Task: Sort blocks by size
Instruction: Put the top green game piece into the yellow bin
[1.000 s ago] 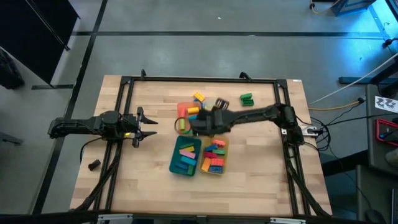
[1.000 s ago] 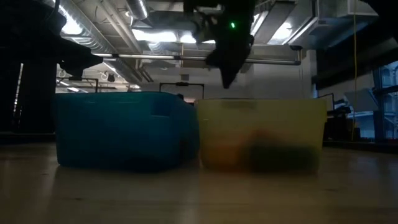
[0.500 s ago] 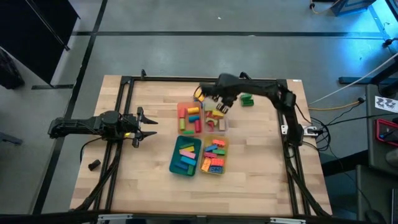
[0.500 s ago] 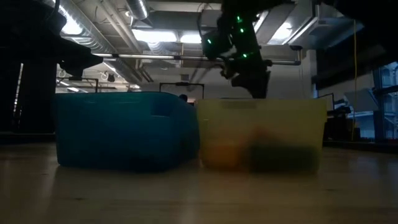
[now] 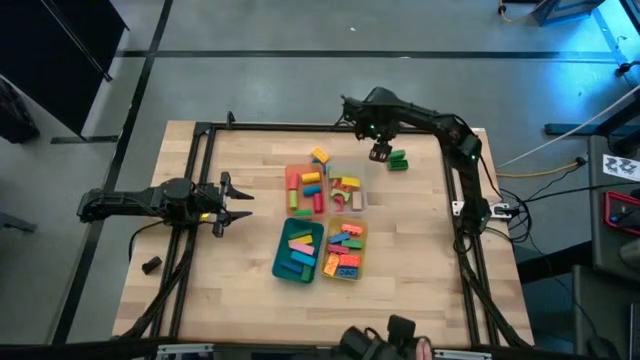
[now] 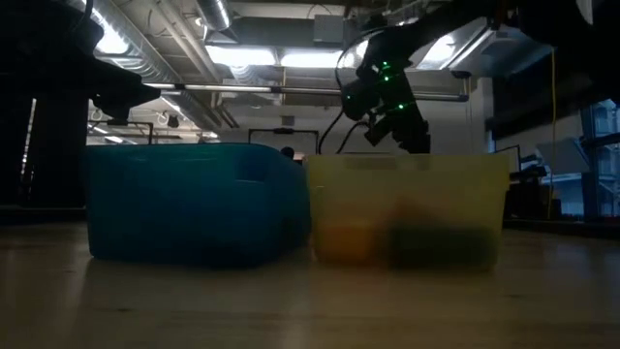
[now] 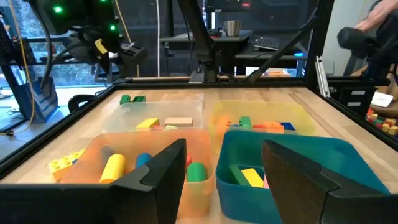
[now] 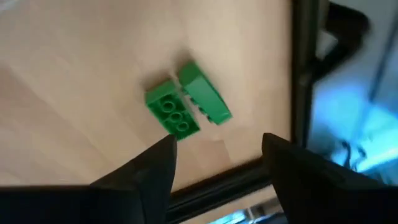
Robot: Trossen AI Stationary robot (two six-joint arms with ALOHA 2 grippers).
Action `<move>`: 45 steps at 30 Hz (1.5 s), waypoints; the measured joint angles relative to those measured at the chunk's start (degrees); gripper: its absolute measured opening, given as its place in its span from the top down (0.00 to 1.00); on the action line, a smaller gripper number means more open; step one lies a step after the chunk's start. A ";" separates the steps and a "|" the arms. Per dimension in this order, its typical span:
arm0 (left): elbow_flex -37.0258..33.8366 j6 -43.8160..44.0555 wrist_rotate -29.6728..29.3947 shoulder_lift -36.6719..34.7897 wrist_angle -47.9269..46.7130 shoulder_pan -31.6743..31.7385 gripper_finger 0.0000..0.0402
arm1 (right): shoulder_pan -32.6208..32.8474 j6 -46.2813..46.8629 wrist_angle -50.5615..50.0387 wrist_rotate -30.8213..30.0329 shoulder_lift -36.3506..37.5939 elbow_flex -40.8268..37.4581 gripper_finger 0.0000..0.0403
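Near the far right of the table, right gripper [image 5: 380, 152] hangs with fingers spread and empty, just beside two green blocks [image 5: 397, 159].
Green blocks lie touching each other on bare wood, seen between the fingers in the right wrist view [image 8: 186, 102]. Other blocks sit sorted in four trays mid-table: orange tray [image 5: 290, 177], clear tray [image 5: 357, 201], teal tray [image 5: 279, 262], yellow tray [image 5: 362, 237]. One yellow block [image 5: 319, 156] lies loose beyond the orange tray. Left gripper [image 5: 240, 204] waits at the left side, fingers wide apart, holding nothing.
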State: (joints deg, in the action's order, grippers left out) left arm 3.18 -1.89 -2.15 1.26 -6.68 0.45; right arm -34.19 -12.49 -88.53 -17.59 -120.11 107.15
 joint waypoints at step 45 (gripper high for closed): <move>-0.01 0.00 0.01 0.00 0.00 0.00 0.52 | -2.25 -2.98 -1.28 -3.02 -6.21 -1.01 0.43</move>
State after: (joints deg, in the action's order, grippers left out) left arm 3.16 -1.89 -2.14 1.26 -6.68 0.45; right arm -36.45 -15.48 -89.82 -20.61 -126.32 106.14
